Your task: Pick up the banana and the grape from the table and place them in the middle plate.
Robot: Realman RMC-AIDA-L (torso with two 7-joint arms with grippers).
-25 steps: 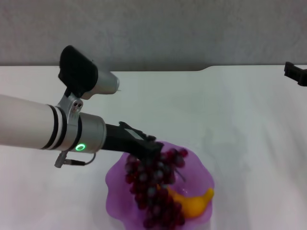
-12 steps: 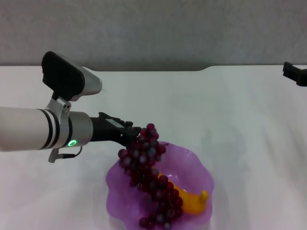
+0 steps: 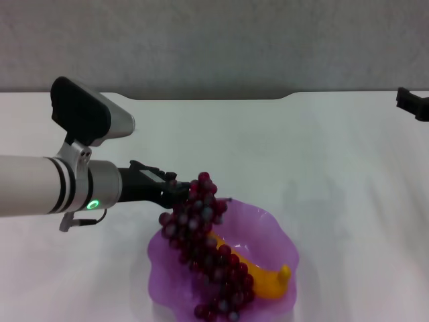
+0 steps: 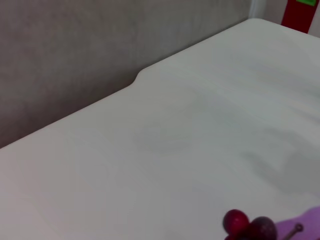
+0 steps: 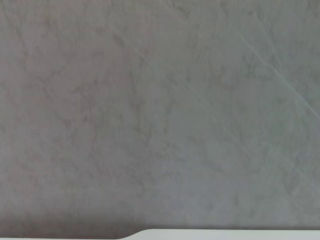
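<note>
The grape (image 3: 208,251), a long dark red bunch, lies slanted across the purple scalloped middle plate (image 3: 278,235) and covers most of the banana (image 3: 268,282), whose yellow end shows at the plate's near right. My left gripper (image 3: 175,192) is at the bunch's upper end, just over the plate's far left rim, with its dark fingers against the top grapes, which stand raised above the rim. The left wrist view shows a few top grapes (image 4: 249,227) and a bit of the plate (image 4: 312,220). My right gripper (image 3: 412,104) is parked at the far right.
The white table (image 3: 322,154) stretches around the plate, with a notch in its far edge (image 3: 285,97) and a grey wall behind. A red object (image 4: 300,12) stands past the table's far corner in the left wrist view.
My left gripper has drawn back to the left and lowered slightly. The bunch's top end followed it, and the grapes have stretched out along the plate over the banana.
</note>
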